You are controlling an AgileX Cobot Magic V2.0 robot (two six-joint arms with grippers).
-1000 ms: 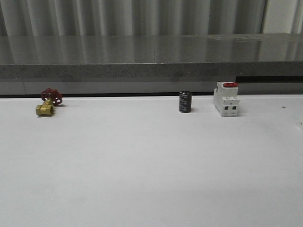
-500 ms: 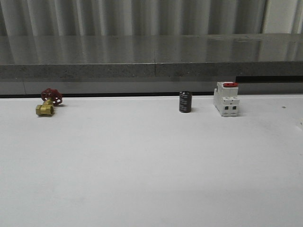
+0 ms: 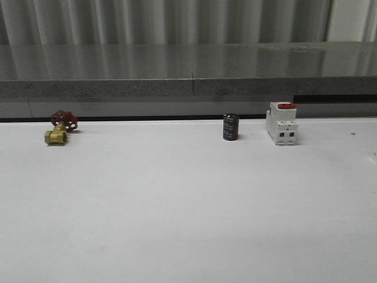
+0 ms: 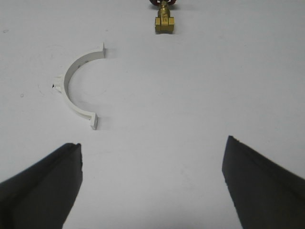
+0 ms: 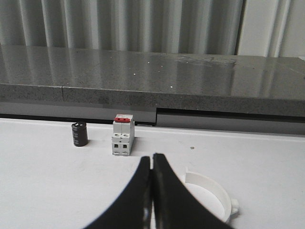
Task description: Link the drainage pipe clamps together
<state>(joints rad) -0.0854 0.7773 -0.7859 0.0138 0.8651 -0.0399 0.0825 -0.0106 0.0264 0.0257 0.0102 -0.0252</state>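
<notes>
The left end effector (image 4: 152, 183) hangs over the white bench (image 3: 188, 212) with its black fingers (image 4: 45, 183) spread wide. Just beyond it one white plastic semicircular clamp half (image 4: 76, 88) lies flat, and farther off is a brass valve with a red handwheel (image 3: 60, 128). The right end effector (image 5: 151, 191) has its fingers pressed together; the second white clamp half (image 5: 212, 193) lies just beside them. At the far edge stand a small black cylinder (image 3: 230, 127) and a white blocky switch with a red top (image 3: 281, 123).
</notes>
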